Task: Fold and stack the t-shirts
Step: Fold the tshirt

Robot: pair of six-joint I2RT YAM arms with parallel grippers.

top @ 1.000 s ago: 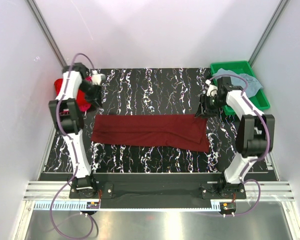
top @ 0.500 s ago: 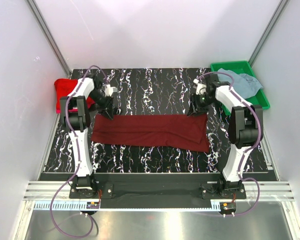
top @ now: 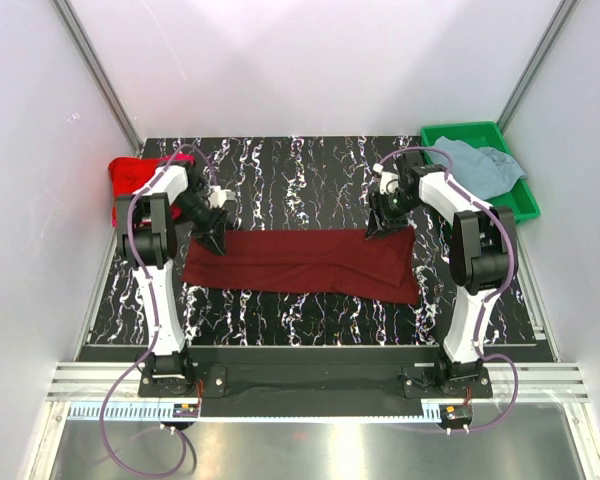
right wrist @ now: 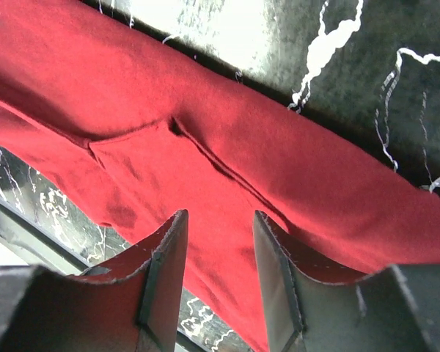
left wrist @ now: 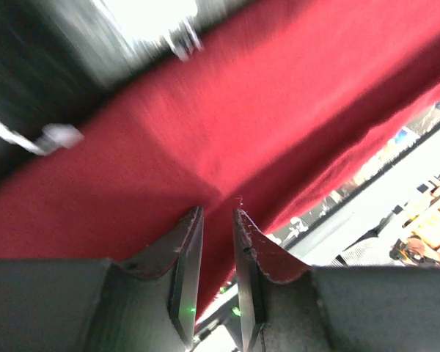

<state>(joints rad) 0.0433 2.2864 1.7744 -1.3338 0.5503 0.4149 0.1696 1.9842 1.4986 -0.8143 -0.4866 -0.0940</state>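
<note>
A dark maroon t-shirt (top: 300, 262) lies folded into a long strip across the middle of the table. My left gripper (top: 217, 243) hovers at its far left corner, jaws a narrow gap apart with nothing between them. The left wrist view shows the left gripper (left wrist: 218, 213) just above the maroon cloth (left wrist: 169, 132). My right gripper (top: 373, 230) hangs over the strip's far edge near its right end. In its wrist view the right gripper (right wrist: 220, 216) is open and empty, over a sleeve seam of the maroon shirt (right wrist: 242, 169).
A bright red t-shirt (top: 130, 178) lies bunched at the table's far left edge. A green tray (top: 521, 201) at the far right holds a grey-blue t-shirt (top: 480, 165). Black marbled tabletop (top: 300, 180) shows beyond the strip. White walls close in on three sides.
Both arms have swung inward from the table's sides. The left gripper has left the red shirt, the right has moved left, and both now hang over the maroon strip's far edge.
</note>
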